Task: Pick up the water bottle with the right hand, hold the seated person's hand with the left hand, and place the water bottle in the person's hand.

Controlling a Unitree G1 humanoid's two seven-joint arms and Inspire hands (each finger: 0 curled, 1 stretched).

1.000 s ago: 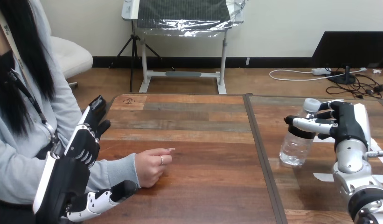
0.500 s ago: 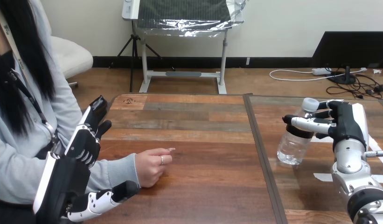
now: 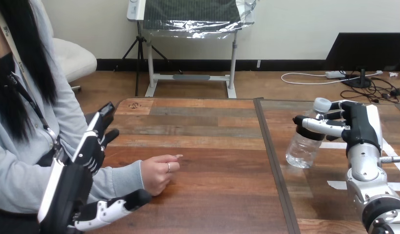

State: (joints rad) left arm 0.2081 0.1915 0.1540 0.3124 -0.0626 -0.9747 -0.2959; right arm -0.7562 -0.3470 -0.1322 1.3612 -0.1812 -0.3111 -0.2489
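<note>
Right hand (image 3: 361,127), right side of frame: fingers (image 3: 320,125) wrapped round the upper half of the water bottle (image 3: 301,146), just under its white cap (image 3: 322,104), pinching it against the thumb. The bottle is clear and leans with its cap toward the hand and its base out to the left. Can't tell whether the base touches the table (image 3: 212,146) or sits just off it. Right forearm comes up from the lower right corner, and white tape marks (image 3: 339,185) lie on the wood beside it. Left hand (image 3: 88,148), lower left of frame: spread wide and holding nothing, with straight fingers pointing up-frame and the thumb (image 3: 115,208) stretched right along the near edge. The person's grey sleeve (image 3: 121,176) lies in the gap between thumb and fingers. No curl round it, and I can't tell if there's contact. The person's hand (image 3: 158,174) rests on the table right of my thumb tip, loosely closed, one finger pointing right. Bottle and person's hand are well apart, with the table's dark strip (image 3: 272,151) running between them.
</note>
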